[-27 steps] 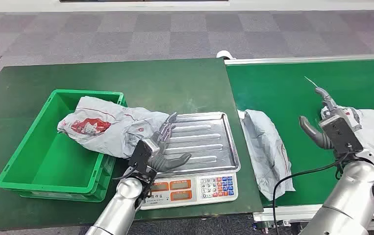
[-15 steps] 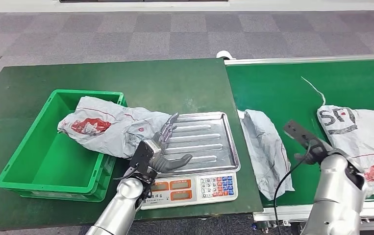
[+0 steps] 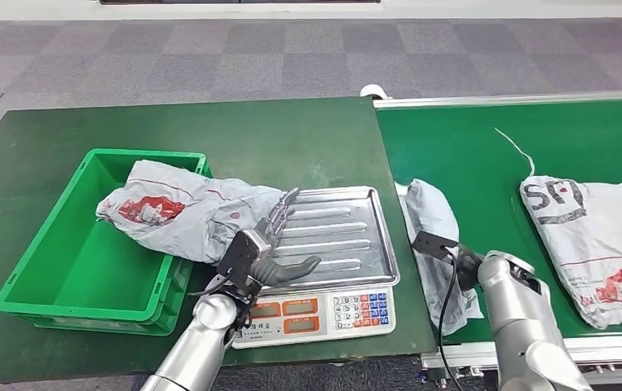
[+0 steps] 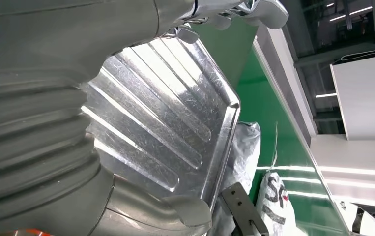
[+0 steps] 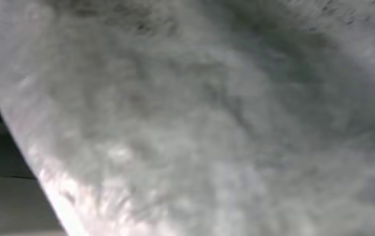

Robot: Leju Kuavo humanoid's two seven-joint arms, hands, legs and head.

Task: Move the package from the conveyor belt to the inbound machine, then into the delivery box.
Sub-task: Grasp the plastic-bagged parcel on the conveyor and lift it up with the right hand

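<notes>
Head view showed the left hand [image 3: 273, 244] spread with nothing in it over the scale tray [image 3: 364, 236]; a grey package [image 3: 440, 244] lay on the belt [image 3: 470, 147] beside the right arm [image 3: 519, 318], whose hand was hidden, its state unclear; left wrist view caught the tray's ribbed metal [image 4: 175, 123]; right wrist view was pressed close to blurred grey wrapping [image 5: 200, 123].

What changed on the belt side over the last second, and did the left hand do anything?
The right arm swung from over the large grey SF-printed package across and down to the smaller crumpled grey package near the belt's end; its hand is hidden, grasp unclear. The left hand stayed open over the steel scale tray. The SF-printed package shifted slightly left.
</notes>
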